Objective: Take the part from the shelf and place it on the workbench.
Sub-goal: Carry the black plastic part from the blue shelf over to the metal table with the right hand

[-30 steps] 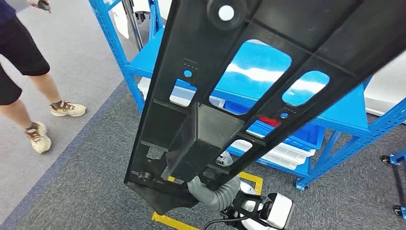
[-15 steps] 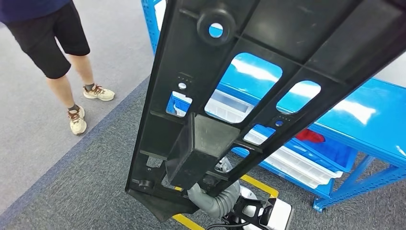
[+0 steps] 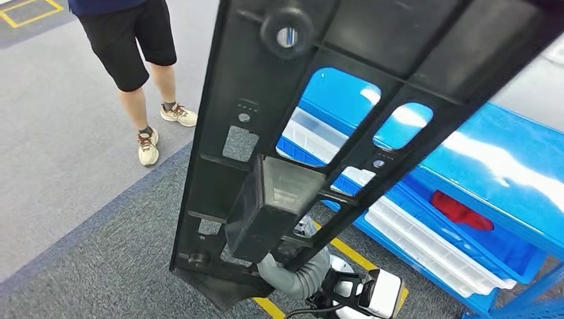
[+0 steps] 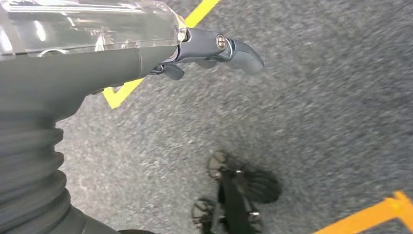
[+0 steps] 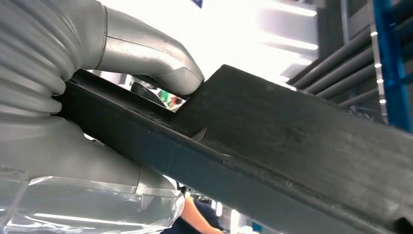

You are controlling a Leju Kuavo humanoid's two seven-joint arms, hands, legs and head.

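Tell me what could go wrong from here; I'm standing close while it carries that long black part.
The right hand grips the black part near one end alone, so the long overhang might lever loose. The part blocks much of the head view, so the blue shelf or the person nearby could be clipped. The left hand hangs free, giving no support.
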